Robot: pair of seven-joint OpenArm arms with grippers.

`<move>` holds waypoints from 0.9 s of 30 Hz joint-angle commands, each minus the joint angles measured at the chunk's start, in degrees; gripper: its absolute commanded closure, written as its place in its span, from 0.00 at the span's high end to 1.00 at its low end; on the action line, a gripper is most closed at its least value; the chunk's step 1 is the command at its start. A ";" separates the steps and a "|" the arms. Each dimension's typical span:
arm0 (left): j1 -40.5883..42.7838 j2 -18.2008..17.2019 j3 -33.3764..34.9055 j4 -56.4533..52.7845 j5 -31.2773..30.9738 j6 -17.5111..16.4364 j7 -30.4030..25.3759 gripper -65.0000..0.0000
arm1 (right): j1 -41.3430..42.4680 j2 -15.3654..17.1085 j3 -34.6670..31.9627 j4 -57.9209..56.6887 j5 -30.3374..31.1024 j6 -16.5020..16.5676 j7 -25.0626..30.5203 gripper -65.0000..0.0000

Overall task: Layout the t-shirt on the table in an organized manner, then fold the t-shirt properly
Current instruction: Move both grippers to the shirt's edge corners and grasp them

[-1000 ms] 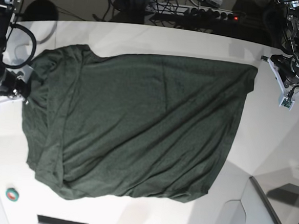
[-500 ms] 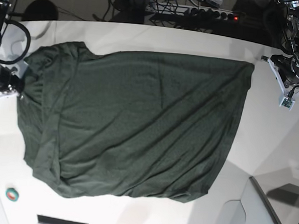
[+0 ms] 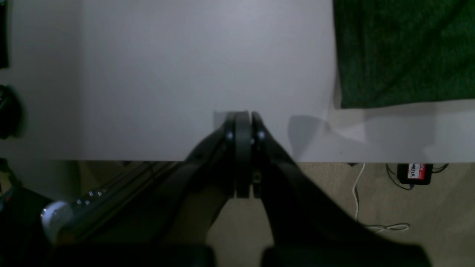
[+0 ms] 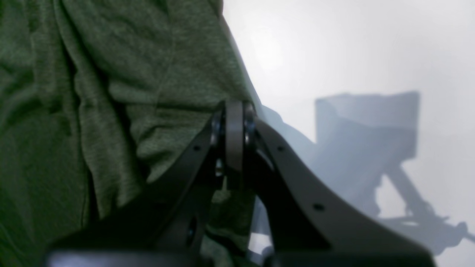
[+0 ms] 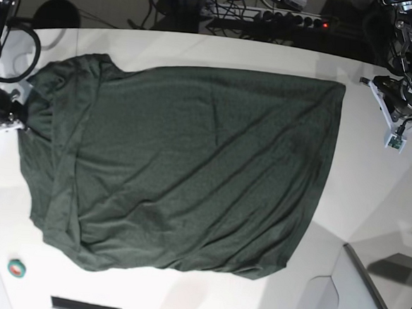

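The dark green t-shirt [image 5: 184, 167] lies spread and wrinkled across the middle of the white worktop [image 5: 373, 187], its long diagonal creases running from the upper right towards the lower left. At the base view's left edge the right gripper [image 4: 234, 111] has its jaws pressed together on a bunched fold at the shirt's edge, the cloth gathered around the closed tips in the right wrist view. At the base view's right the left gripper [image 3: 243, 118] hovers over bare worktop near the table's edge, its jaws fully closed with nothing between them; a corner of the shirt sits well apart from it, up and to the right in the left wrist view. Near the front edge a small teal roll of tape [image 5: 17, 268] rests clear of the shirt's hem. Beyond the far edge a power strip [image 5: 286, 19] and cables [image 5: 149, 9] lie on the dark floor, and a white cable [image 3: 358, 200] trails on the carpet below.
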 commanded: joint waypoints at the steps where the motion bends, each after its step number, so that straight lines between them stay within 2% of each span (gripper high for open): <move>1: -0.34 -0.98 -0.46 0.78 0.49 0.21 -0.37 0.00 | -0.54 1.50 1.86 -0.22 -2.44 -1.76 -1.37 0.00; 6: -0.43 -0.54 -0.03 0.78 -0.13 0.21 -0.37 0.00 | -0.54 1.85 3.36 -0.22 -2.53 -1.76 -1.55 0.00; 11: -1.83 2.18 0.06 0.78 0.40 0.21 -0.37 0.00 | -0.45 1.23 3.88 0.84 -6.31 -1.41 -1.55 0.00; 14: -1.92 2.54 0.15 0.78 -0.04 0.21 -0.37 0.00 | -3.09 -0.61 3.97 8.75 -6.31 -1.41 -1.81 0.00; 18: -1.57 3.24 -0.46 0.78 -0.22 0.12 -0.37 0.00 | -9.16 -4.13 8.72 24.49 -6.31 -1.41 -1.99 0.03; 20: -1.22 3.24 -0.64 0.78 -0.30 -1.81 -0.37 0.00 | -11.53 -6.50 12.32 31.43 -6.31 -1.41 -3.57 0.18; 23: 1.07 3.33 -5.12 0.87 -4.52 -8.54 -0.46 0.00 | -13.73 -9.49 18.83 37.58 -6.31 -1.23 -10.43 0.54; 24: 1.51 3.33 -7.06 0.87 -6.99 -8.54 -0.46 0.00 | -13.99 -10.37 21.55 38.38 -6.13 -0.70 -12.63 0.63; 26: 2.83 3.33 -9.96 0.78 -10.06 -8.54 -0.46 0.00 | -14.17 -11.69 27.53 37.94 -4.11 2.99 -15.97 0.66; 27: 3.44 3.33 -11.19 0.78 -11.91 -8.54 -0.46 0.00 | -14.52 -12.22 31.49 36.88 -2.53 6.33 -17.55 0.65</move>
